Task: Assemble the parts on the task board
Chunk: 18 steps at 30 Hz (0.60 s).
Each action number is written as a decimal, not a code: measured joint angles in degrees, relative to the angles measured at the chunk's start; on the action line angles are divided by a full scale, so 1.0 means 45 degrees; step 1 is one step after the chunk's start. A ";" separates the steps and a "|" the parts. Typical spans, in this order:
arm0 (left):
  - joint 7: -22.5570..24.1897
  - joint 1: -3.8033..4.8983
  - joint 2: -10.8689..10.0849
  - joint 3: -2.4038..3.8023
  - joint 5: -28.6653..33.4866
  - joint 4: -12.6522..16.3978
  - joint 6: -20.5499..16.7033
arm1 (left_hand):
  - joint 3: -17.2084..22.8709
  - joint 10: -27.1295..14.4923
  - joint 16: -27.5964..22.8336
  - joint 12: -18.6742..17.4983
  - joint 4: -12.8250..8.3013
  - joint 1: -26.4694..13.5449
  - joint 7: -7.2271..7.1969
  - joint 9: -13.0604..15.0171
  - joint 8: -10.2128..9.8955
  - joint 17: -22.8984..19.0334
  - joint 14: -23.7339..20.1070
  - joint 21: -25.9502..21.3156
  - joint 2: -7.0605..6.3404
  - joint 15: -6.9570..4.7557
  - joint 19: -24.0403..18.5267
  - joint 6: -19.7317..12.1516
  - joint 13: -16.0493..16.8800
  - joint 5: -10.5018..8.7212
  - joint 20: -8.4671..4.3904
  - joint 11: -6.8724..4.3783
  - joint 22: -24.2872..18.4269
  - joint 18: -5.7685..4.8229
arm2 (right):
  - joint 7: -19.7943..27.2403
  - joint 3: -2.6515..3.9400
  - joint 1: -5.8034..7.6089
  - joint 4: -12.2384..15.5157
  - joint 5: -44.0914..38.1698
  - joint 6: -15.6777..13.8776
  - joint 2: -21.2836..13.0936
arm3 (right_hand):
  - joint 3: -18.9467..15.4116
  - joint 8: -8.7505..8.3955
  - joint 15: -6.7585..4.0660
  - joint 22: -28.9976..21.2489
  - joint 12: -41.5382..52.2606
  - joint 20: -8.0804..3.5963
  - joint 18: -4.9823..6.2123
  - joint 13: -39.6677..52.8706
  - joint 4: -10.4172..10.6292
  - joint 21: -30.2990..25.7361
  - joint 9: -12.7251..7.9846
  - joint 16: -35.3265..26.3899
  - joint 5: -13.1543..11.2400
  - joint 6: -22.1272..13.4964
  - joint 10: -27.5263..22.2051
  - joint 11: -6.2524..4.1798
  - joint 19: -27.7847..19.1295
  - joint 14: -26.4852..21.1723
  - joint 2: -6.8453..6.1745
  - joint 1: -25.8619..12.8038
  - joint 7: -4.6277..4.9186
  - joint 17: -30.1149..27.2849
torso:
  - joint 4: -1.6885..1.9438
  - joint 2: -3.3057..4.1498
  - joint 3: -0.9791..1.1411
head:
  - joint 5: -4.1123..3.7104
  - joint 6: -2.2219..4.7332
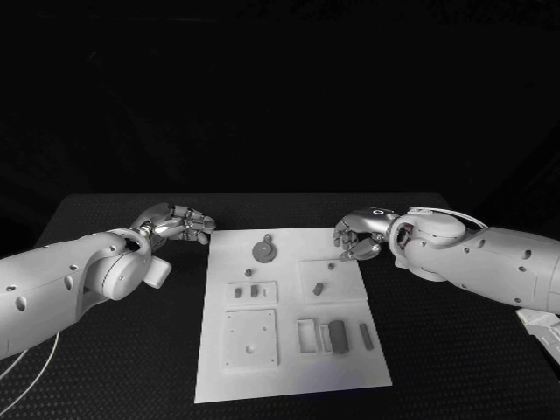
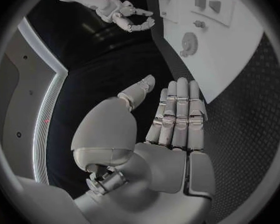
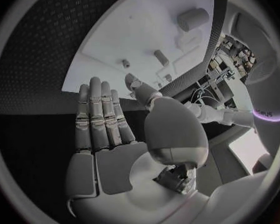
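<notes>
White task board (image 1: pixel 293 367) lies mid-table between two empty silver hands.

Left hand (image 1: pixel 173 222) sits just off the board's far left corner and right hand (image 1: pixel 360 236) at its far right edge; both wrist views show slightly bent fingers (image 2: pixel 179 115) close together, holding nothing, though from the head camera the fingers look bunched and are hard to read. Grey parts rest on the board: a round gear (image 1: pixel 266 252) near the far edge, a short peg (image 1: pixel 318 287) on a raised square, a dark bar (image 1: pixel 339 336) and a slimmer piece (image 1: pixel 366 336) toward the near right. Smaller pieces by the left plate are too small to identify. Black table (image 1: pixel 103 350) is cut off at the near edge.
</notes>
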 measured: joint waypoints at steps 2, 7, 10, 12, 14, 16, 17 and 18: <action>0.0090 0.0000 0.0004 0.0000 0.0228 0.0034 0.0056 | -0.0034 0.0000 0.0000 0.0000 -0.0034 0.0000 0.0000 0.0000 0.0000 0.0000 0.0000 0.0000 0.0000 0.0000 0.0000 0.0000 0.0000 0.0000 0.0000 0.0000 -0.0049 0.0000 | -0.0076 -0.0015 -0.0084 0.0111 -0.0340 -0.0004 -0.0019 | 0.0000 0.0000 -0.0042 0.0000 -0.0001 -0.0006 -0.0001 -0.0014 0.0000 0.0000 -0.0012 0.0000 0.0000 0.0029 0.0057 0.0033 0.0085 0.0044 -0.0051 0.0051 -0.0028 0.0040 | -0.0002 0.0000 -0.0004 | 0.0006 0.0001; 0.0246 0.0000 0.0008 0.0000 0.0594 0.0111 0.0113 | -0.0034 0.0043 -0.0098 0.0000 -0.0034 0.0000 0.0000 -0.0001 0.0000 0.0014 0.0044 0.0000 0.0000 0.0044 0.0000 0.0000 -0.0001 0.0000 0.0000 0.0044 -0.0152 0.0000 | -0.0243 -0.0084 -0.0399 0.0161 -0.1045 -0.0094 0.0160 | 0.0000 0.0000 -0.0043 0.0000 -0.0112 -0.0005 -0.0001 -0.0041 0.0000 0.0000 -0.0027 0.0000 0.0000 0.0040 0.0057 0.0033 0.0085 0.0044 -0.0051 0.0051 -0.0039 0.0100 | 0.0011 0.0006 -0.0011 | -0.0001 0.0002; 0.0299 0.0000 0.0024 0.0000 0.0706 0.0125 0.0120 | -0.0034 0.0043 -0.0149 0.0000 -0.0034 0.0000 0.0000 -0.0001 0.0000 0.0027 0.0045 0.0000 0.0000 0.0045 -0.0046 0.0000 -0.0001 0.0000 0.0047 0.0044 -0.0177 0.0000 | -0.0300 -0.0103 -0.0552 0.0124 -0.1255 -0.0162 0.0341 | 0.0000 0.0000 -0.0043 0.0003 -0.0173 0.0005 -0.0001 -0.0050 0.0000 0.0000 -0.0035 0.0000 0.0000 0.0040 0.0057 0.0033 0.0095 0.0044 -0.0089 0.0089 -0.0039 0.0129 | 0.0024 0.0010 -0.0016 | -0.0005 -0.0006; 0.0313 0.0000 0.0047 0.0000 0.0767 0.0124 0.0120 | -0.0034 0.0043 -0.0184 0.0000 -0.0034 -0.0041 0.0000 -0.0001 0.0000 0.0045 0.0045 0.0000 0.0041 0.0045 -0.0046 -0.0001 -0.0002 0.0000 0.0047 0.0044 -0.0221 -0.0001 | -0.0334 -0.0101 -0.0600 0.0042 -0.1382 -0.0193 0.0477 | 0.0000 0.0000 -0.0044 0.0018 -0.0239 -0.0007 -0.0001 -0.0067 0.0000 0.0000 -0.0035 0.0000 0.0000 0.0067 0.0083 0.0059 0.0177 0.0136 -0.0100 0.0101 -0.0065 0.0169 | 0.0039 0.0013 -0.0016 | 0.0005 -0.0016; 0.0315 0.0000 0.0064 0.0001 0.0804 0.0128 0.0120 | -0.0054 0.0043 -0.0295 0.0000 -0.0054 -0.0058 0.0057 -0.0028 -0.0002 0.0096 0.0091 0.0000 0.0059 0.0091 -0.0046 -0.0130 -0.0002 0.0000 0.0047 0.0044 -0.0303 -0.0001 | -0.0368 -0.0087 -0.0682 -0.0038 -0.1468 -0.0225 0.0564 | 0.0000 -0.0002 -0.0044 0.0047 -0.0251 0.0000 0.0000 -0.0068 0.0000 -0.0001 -0.0031 -0.0001 0.0000 0.0137 0.0148 0.0035 0.0228 0.0136 -0.0100 0.0101 -0.0041 0.0213 | 0.0054 0.0013 -0.0015 | 0.0012 -0.0027; 0.0315 -0.0001 0.0070 0.0000 0.0842 0.0141 0.0119 | -0.0070 0.0043 -0.0296 0.0000 -0.0070 -0.0058 0.0091 -0.0053 -0.0058 0.0131 0.0091 0.0000 0.0059 0.0091 -0.0046 -0.0232 -0.0002 0.0000 0.0047 0.0044 -0.0364 -0.0002 | -0.0410 -0.0083 -0.0772 -0.0146 -0.1554 -0.0292 0.0645 | 0.0000 -0.0004 -0.0043 0.0050 -0.0321 0.0016 0.0000 -0.0069 0.0000 0.0000 -0.0051 0.0000 0.0000 0.0134 0.0159 0.0023 0.0245 0.0135 -0.0100 0.0101 -0.0039 0.0243 | 0.0061 0.0012 -0.0017 | 0.0023 -0.0031; 0.0315 -0.0001 0.0070 0.0000 0.0856 0.0144 0.0119 | -0.0070 0.0043 -0.0296 0.0000 -0.0070 -0.0058 0.0091 -0.0053 -0.0058 0.0131 0.0091 0.0000 0.0059 0.0091 -0.0046 -0.0232 -0.0002 0.0000 0.0047 0.0044 -0.0374 -0.0001 | -0.0423 -0.0079 -0.0782 -0.0181 -0.1591 -0.0326 0.0680 | 0.0000 -0.0003 -0.0043 0.0056 -0.0321 0.0016 0.0001 -0.0073 0.0000 0.0000 -0.0061 -0.0001 0.0000 0.0134 0.0191 -0.0008 0.0245 0.0135 -0.0097 0.0104 -0.0039 0.0249 | 0.0061 0.0012 -0.0017 | 0.0033 -0.0031; 0.0315 -0.0001 0.0071 0.0001 0.0868 0.0147 0.0119 | -0.0070 0.0043 -0.0350 0.0000 -0.0069 -0.0058 0.0090 -0.0053 -0.0058 0.0131 0.0091 0.0000 0.0059 0.0091 -0.0046 -0.0232 -0.0002 0.0000 0.0048 0.0044 -0.0378 -0.0002 | -0.0435 -0.0075 -0.0785 -0.0213 -0.1622 -0.0348 0.0715 | 0.0000 -0.0002 -0.0086 0.0069 -0.0319 0.0015 -0.0001 -0.0064 -0.0001 -0.0001 -0.0071 -0.0033 0.0000 0.0149 0.0206 -0.0001 0.0245 0.0178 -0.0056 0.0145 -0.0055 0.0267 | 0.0061 0.0012 -0.0017 | 0.0048 -0.0029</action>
